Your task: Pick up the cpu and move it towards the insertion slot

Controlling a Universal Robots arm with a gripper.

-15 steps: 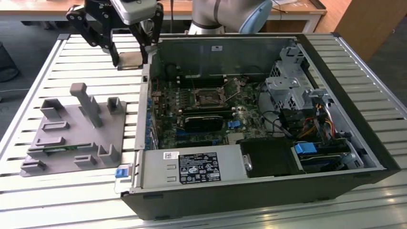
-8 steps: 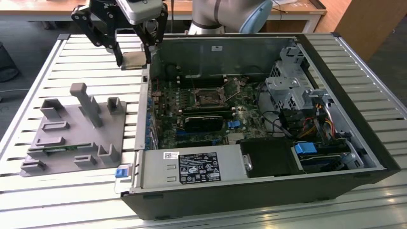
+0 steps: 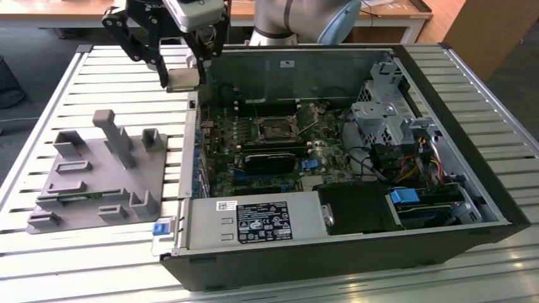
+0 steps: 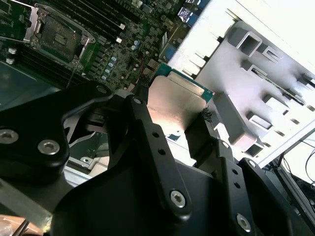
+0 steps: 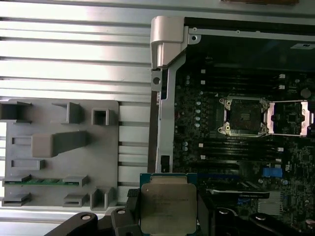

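Gripper [image 4: 179, 130] clamps cpu [image 5: 169, 206] above case wall [image 5: 167, 44], beside grey fixture [image 5: 59, 147].

Slatted metal table [image 3: 50, 95]; wooden desks [image 3: 396, 12] behind, dark floor.

I'm working in a lab: slatted aluminium table [image 3: 101, 76], opened computer case [image 3: 337, 189], grey fixture [image 3: 93, 170], wooden desks [image 3: 59, 9] behind.

Gripper [image 3: 181, 74]: matte black linkage fingers [image 4: 147, 147], angular plates joined at pivots, silver socket-head screws and small round holes along each link. Wrist housing [image 3: 195, 9]: white and light grey block above black finger assembly. Arm [image 3: 307, 19]: smooth silver-grey cylindrical segment with pale blue joint cap.
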